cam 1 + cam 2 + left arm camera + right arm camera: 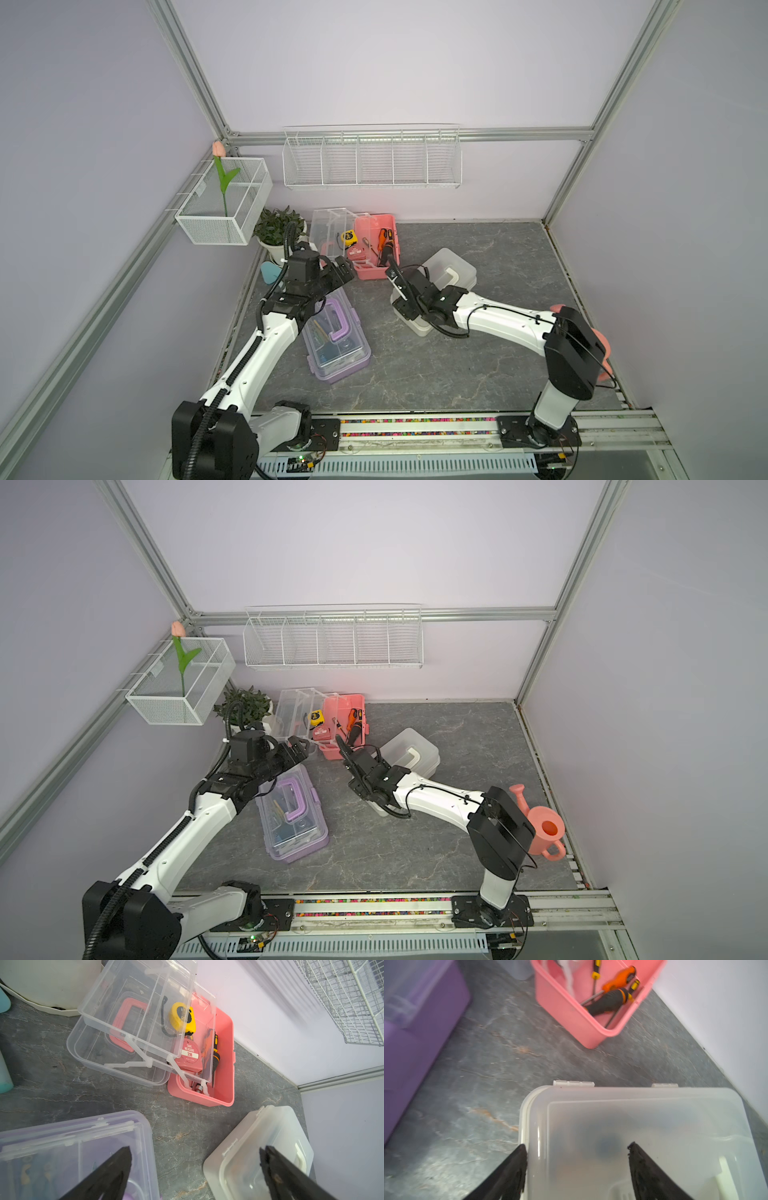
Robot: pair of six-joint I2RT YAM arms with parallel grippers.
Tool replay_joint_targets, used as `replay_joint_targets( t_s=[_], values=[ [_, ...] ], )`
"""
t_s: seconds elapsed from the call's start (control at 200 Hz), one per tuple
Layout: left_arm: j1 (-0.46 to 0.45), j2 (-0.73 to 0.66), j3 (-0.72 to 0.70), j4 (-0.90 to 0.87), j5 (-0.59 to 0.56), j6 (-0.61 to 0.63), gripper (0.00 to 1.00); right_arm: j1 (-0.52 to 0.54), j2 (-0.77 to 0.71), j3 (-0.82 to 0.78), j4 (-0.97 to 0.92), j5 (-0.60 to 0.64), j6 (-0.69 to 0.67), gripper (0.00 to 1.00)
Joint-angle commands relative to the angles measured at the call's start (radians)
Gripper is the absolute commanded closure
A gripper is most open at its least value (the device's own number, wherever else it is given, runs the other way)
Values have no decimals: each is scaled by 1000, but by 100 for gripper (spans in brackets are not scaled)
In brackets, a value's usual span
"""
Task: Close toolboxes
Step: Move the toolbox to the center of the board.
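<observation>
- potted plant [276,226]: stands in the worktop's back left corner.
- purple toolbox [338,338]: lies near the worktop's left edge, about midway front to back, clear lid down, handle flat on top.
- left gripper [195,1149]: spread wide, grasping nothing; hangs over the purple toolbox's far end, short of the pink toolbox [388,226].
- pink toolbox: sits against the back edge, left of centre, open; clear lid [328,228] and tray folded out to the left; yellow tape measure [348,237] and screwdrivers [384,245] visible within.
- white toolbox [461,264]: rests mid-worktop, just right of the pink toolbox, lid down, near end hidden under the right arm.
- right gripper [577,1145]: released, jaws apart at the white toolbox's lid edge, one finger beside the wall, the other above the lid; contact unclear.
- pink watering can [546,831]: stands by the right edge.
</observation>
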State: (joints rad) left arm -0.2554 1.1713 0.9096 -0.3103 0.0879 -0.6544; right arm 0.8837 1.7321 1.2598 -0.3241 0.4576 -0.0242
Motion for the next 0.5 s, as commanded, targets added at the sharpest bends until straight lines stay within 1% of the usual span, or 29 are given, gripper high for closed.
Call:
replay_joint_targets(
  t_s=[0.0,0.25,0.39,0.495],
  values=[
    [4,9,-15,18,14,-21,1,-102,-4,-87,-99,16,91,23],
    [4,12,-15,18,28,-25,1,-294,-44,-187,-69,18,163,23],
    [4,25,-11,19,48,-34,0,-390,-57,-209,-21,-3,146,23],
    [4,36,-6,23,61,-39,1,-444,-51,-188,-5,4,115,23]
  ],
)
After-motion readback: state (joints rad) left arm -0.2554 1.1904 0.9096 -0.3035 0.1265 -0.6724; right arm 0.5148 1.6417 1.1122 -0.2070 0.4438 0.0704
